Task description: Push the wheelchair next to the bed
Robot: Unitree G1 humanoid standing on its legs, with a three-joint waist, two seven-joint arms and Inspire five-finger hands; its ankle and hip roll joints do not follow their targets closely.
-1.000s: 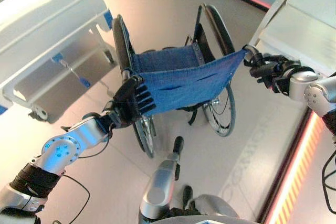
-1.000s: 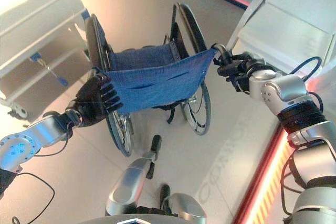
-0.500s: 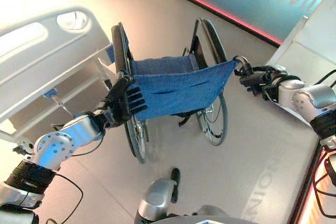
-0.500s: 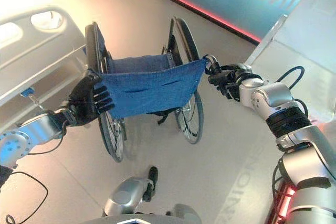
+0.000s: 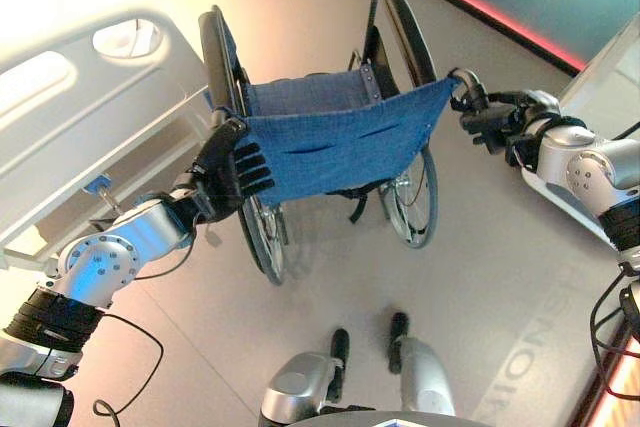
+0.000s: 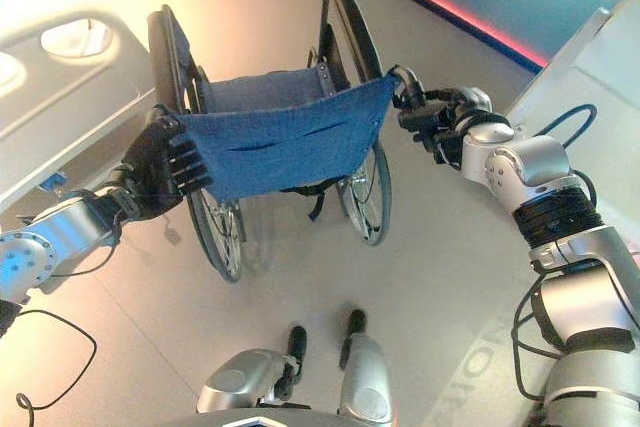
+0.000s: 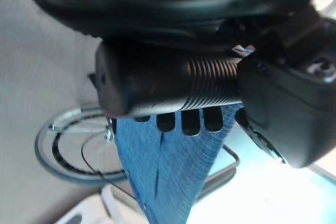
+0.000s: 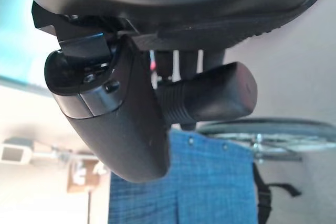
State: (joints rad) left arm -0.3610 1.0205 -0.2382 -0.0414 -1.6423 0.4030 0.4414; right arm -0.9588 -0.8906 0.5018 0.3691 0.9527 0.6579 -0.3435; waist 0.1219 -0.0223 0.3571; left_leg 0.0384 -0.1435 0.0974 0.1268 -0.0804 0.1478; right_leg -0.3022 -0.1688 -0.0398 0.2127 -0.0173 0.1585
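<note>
wheelchair (image 5: 330, 147) just beside bed (image 5: 90, 117), bed on its l side | l hand (image 5: 228, 169) fingers curled round l push handle (image 7: 168, 85) | r hand (image 5: 492, 119) fingers wrapped on r push handle (image 8: 210, 98) | blue backrest (image 6: 280, 142) stretched betw hands

Left hand (image 5: 228, 169) covers the wheelchair (image 5: 330, 142) push handle it wraps; bed (image 5: 80, 117) beside that hand cut off at frame edge.
</note>
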